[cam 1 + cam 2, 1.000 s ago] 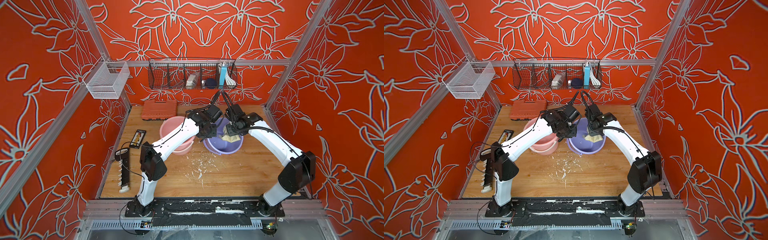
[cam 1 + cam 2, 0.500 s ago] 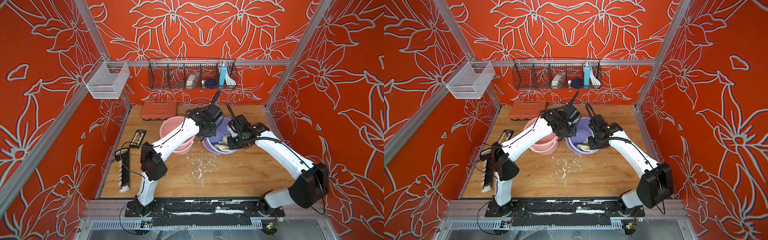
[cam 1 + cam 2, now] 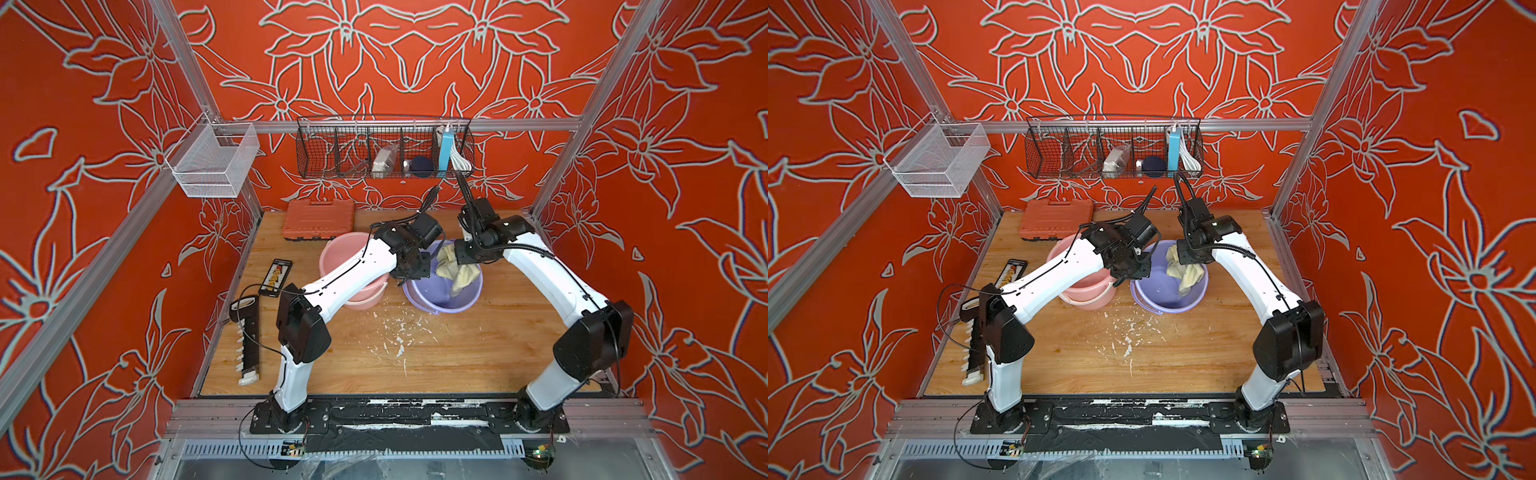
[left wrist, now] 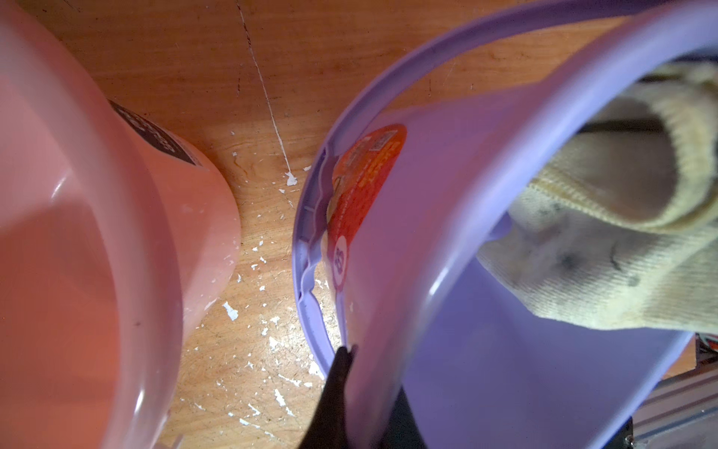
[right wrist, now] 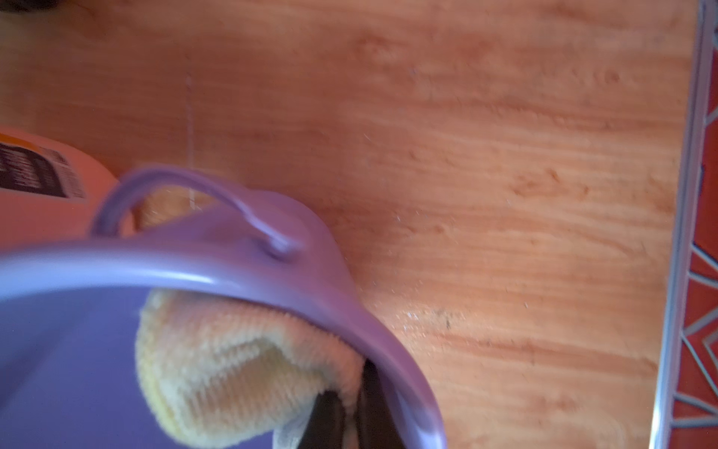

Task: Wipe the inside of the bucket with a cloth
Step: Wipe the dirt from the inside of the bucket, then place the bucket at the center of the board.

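- The left fingers (image 4: 340, 373) are pinching shut on the rim wall of the purple bucket (image 3: 440, 309), which is sitting toward the back of the wooden worktop (image 3: 457, 353) and appearing slightly tipped.
- The right fingers (image 5: 330, 416) are clamping shut on the cloth (image 3: 455, 270), a pale yellow rag with dark smudges. It is bunching inside the bucket against the inner wall just under the rim, with a loose tail hanging down toward the bottom.
- Risk: the cloth is being held by a small pinch only, so a hard drag against the wall is likely to be pulling it free (a soft rag slides out easily).
- Risk: the bucket is being steadied at one point on a thin, flexible rim, so sideways wiping pressure could be twisting it out of the left fingers or tipping it over.
- Risk: a pink bucket (image 3: 345, 257) is standing just beside it, so a shoved bucket would be knocking into it.
- Risk: the right fingers are working close under the rim and could be catching on it.
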Tool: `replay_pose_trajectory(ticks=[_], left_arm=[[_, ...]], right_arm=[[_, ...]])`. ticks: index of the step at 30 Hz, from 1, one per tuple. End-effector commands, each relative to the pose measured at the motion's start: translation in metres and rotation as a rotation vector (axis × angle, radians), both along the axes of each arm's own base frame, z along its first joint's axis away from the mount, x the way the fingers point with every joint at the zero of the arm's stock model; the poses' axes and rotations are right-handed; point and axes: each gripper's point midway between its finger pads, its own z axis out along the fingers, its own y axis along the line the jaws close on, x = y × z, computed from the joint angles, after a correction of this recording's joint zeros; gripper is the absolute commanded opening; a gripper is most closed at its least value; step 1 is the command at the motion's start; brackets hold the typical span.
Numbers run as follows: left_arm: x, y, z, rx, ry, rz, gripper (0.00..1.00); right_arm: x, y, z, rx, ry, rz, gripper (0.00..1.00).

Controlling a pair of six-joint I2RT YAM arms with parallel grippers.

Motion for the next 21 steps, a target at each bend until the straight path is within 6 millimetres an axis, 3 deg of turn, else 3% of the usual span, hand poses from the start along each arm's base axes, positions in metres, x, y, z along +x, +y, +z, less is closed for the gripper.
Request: replay_pose_trajectory(ticks=[1,7,15,21], left_arm=[[-0.014,0.001,0.021,-0.042,0.005,-0.043,0.0],[-0.001,0.01,0.026,0.023,-0.037,-0.008,0.0],[0.019,0.01,0.032,-0.001,-0.052,0.036,0.0],[0.029,0.0,0.042,-0.037,-0.069,0.04,0.0]], right_arm=[[0.022,0.017,0.034,0.078,-0.126,0.06,0.0],[0.011,-0.018,0.024,-0.071,-0.072,-0.031,0.0],[-0.042,-0.049,0.022,-0.01,-0.083,-0.088,0.0],[-0.082,-0.072,0.009,0.009,-0.015,-0.146,0.0]])
